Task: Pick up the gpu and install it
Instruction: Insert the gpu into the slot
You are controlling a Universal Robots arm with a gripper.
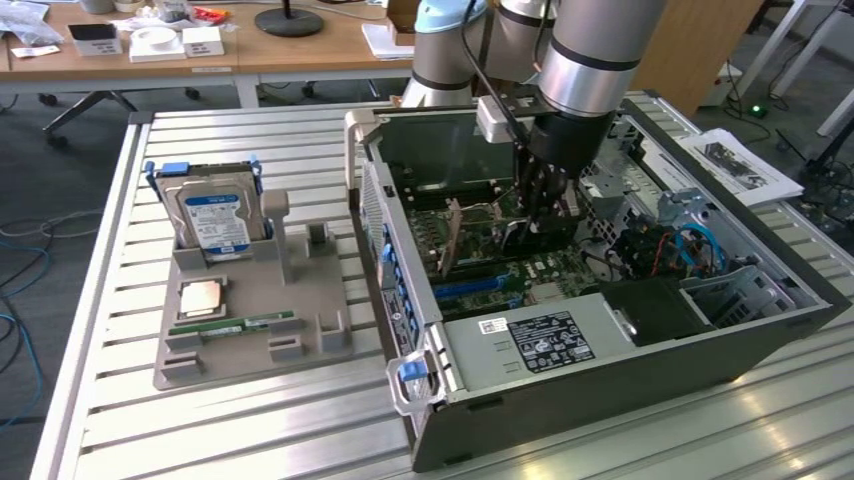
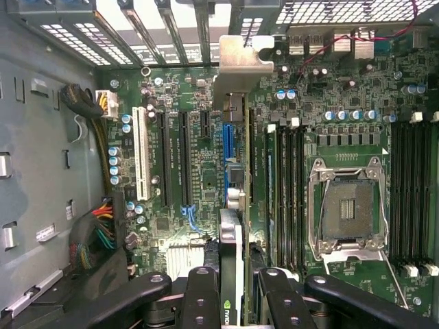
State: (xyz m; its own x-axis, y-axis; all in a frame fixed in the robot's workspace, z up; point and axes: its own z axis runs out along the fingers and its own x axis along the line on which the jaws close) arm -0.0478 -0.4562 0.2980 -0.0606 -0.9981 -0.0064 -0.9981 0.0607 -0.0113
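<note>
Inside case, arm vertical, end effector clamping gpu (edge-on).

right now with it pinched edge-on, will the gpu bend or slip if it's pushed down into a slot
Probably stiff: the gpu is a thin board backed by a cooler block, so expect little flex. It may pivot, though, since the gripper pinches it near one end, far from its silver bracket.
</note>
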